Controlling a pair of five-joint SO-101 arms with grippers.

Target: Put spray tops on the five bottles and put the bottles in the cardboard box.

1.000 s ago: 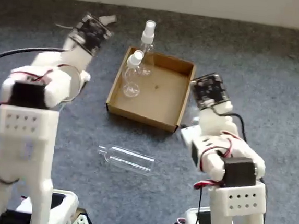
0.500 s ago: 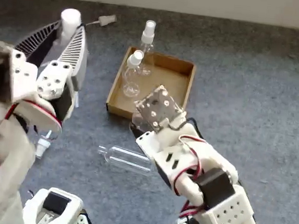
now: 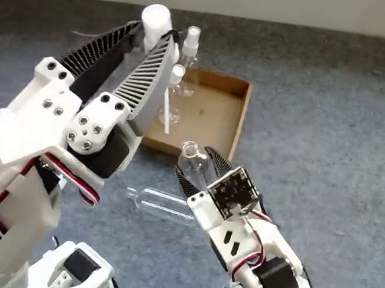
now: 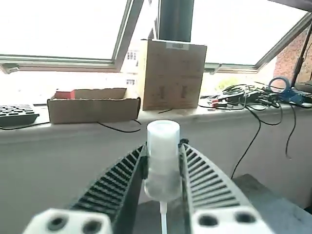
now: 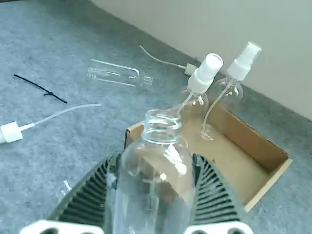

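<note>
We see the spray top (image 3: 156,21) (image 4: 163,161) pinched between the fingers of the left gripper (image 3: 153,38) (image 4: 163,148), cap up and its thin tube hanging down, held high over the far left corner of the box (image 3: 241,111) (image 5: 267,163). Half a second ago that gripper and top sat further left, clear of the box; they have swung in over it.

The right gripper (image 3: 197,166) (image 5: 155,160) clamps an open bottle (image 3: 190,158) (image 5: 153,175) upright, neck bare, just in front of the box's near wall. Earlier that arm leaned over the near wall and we could barely make the bottle out; it has since drawn back and turned.

Two capped bottles (image 3: 173,92) (image 5: 195,97) stand upright together in the box's far left corner, where they were. A third, uncapped bottle (image 3: 163,203) (image 5: 114,73) lies on its side on the carpet (image 3: 327,149), unmoved.

In the right wrist view, two loose tops (image 5: 9,131) with tubes and a black tie (image 5: 41,88) lie on the carpet.

The left wrist view shows a carton (image 4: 171,75) on a sill; its print is too small for us to read.
</note>
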